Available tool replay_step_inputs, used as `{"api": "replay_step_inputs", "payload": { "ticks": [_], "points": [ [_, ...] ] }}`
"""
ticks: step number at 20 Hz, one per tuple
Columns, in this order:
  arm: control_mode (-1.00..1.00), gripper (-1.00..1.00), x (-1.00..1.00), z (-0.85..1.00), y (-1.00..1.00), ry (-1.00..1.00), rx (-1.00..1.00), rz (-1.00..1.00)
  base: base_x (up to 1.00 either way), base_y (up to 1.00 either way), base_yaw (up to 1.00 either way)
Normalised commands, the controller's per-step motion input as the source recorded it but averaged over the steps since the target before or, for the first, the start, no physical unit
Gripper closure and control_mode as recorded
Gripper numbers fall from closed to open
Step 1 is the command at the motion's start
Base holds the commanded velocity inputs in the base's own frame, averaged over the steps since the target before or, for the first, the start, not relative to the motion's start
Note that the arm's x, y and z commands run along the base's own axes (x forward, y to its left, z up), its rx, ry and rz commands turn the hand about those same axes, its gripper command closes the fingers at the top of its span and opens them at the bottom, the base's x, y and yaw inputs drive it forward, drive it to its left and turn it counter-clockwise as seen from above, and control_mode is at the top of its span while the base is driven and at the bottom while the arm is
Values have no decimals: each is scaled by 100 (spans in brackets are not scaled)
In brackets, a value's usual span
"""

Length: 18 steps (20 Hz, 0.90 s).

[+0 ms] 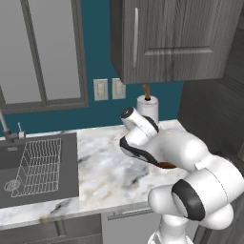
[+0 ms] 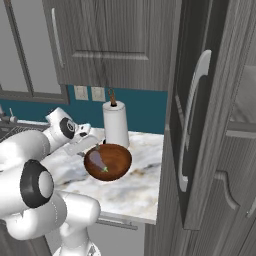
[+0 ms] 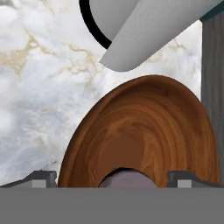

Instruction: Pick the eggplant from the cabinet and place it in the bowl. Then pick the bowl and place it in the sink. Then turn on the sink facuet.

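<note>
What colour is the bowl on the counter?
The bowl is glossy reddish-brown wood with visible grain, clearest in the hand view.

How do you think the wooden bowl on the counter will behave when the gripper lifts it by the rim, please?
The bowl looks rigid, so it should not flex. Its glossy finish suggests the rim may slip between the fingers. The eggplant lies loose inside, so it could roll if the bowl tilts.

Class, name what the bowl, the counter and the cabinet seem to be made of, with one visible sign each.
Bowl: looks like glossy reddish-brown wood; curved grain bands show inside. Counter: looks like polished marble, white with grey and gold veins. Cabinet: seemingly grey wood or a wood-look laminate, streaked grain on panelled doors, with curved silver handles.
</note>
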Motion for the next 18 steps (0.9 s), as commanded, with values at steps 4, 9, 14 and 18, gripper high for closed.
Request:
{"api": "replay_step_inputs", "payload": {
  "ticks": [4, 9, 14, 18],
  "points": [
    [-100, -100, 17, -51, -16, 11, 0, 0, 0, 0, 0],
    [-100, -100, -22, -27, -46, 3, 1, 0, 0, 0, 0],
    [-100, -100, -11, -18, -18, 3, 3, 0, 0, 0, 0],
    [-100, -100, 0, -42, 0, 7, 0, 0, 0, 0, 0]
  ]
}}
